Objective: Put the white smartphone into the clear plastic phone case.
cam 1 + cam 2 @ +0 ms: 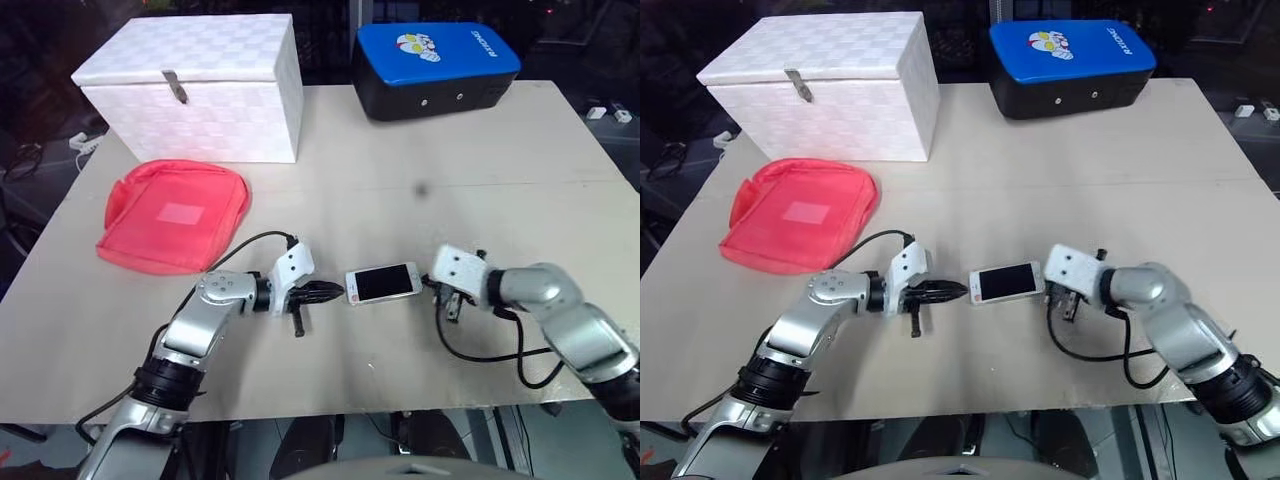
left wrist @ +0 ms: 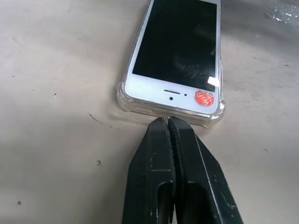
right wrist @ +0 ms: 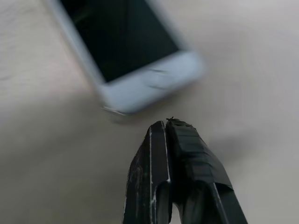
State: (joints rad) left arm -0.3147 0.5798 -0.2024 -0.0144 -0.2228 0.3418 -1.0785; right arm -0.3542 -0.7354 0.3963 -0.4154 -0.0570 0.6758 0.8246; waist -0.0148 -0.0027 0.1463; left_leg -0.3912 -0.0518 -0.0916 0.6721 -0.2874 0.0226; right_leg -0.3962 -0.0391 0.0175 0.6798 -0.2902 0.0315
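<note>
The left gripper point(image 2: 167, 122) has its 2 black fingers pressed together, holding nothing, with its tips touching or just short of the near end of the clear plastic phone case point(image 2: 125, 99). The white smartphone point(image 1: 382, 283) lies screen up inside that case, flat on the table point(image 1: 420, 150), between both grippers. The right gripper point(image 3: 167, 123) is likewise fully closed and empty, just beside the phone's other end without touching it. Farther back lie a red pouch point(image 1: 175, 215), a white box point(image 1: 195, 85) and a blue-topped case point(image 1: 435, 68).
</note>
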